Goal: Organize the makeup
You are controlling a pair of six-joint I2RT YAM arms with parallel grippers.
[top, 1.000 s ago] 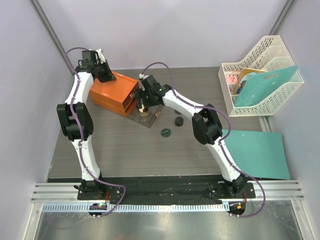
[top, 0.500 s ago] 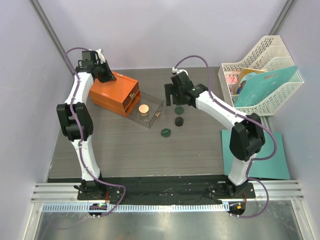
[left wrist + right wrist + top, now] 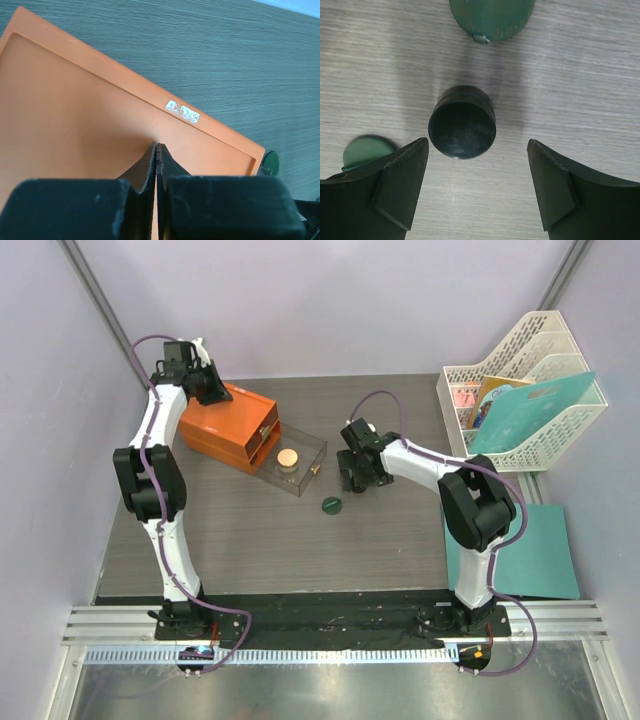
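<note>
My right gripper [image 3: 477,186] is open and points down at the table, with a dark green round jar [image 3: 462,129] just ahead of its fingertips and left of the middle of the gap. One flat green disc [image 3: 492,17] lies beyond the jar and another [image 3: 366,151] lies by the left finger. In the top view the right gripper [image 3: 355,475] covers the jar, and a green disc [image 3: 332,505] lies just in front of it. A tan-lidded jar [image 3: 288,457] stands in the clear drawer [image 3: 312,448]. My left gripper [image 3: 157,148] is shut, tips on the orange box [image 3: 75,115].
The orange drawer box [image 3: 228,426] stands at the back left with its clear drawer pulled out to the right. A white file rack [image 3: 520,390] holding a teal folder stands at the back right. A teal sheet [image 3: 515,545] lies on the table's right side.
My right gripper left the tan-lidded jar in the clear drawer, drew back to the right, then came down over the dark green jar. The left arm has not moved.
</note>
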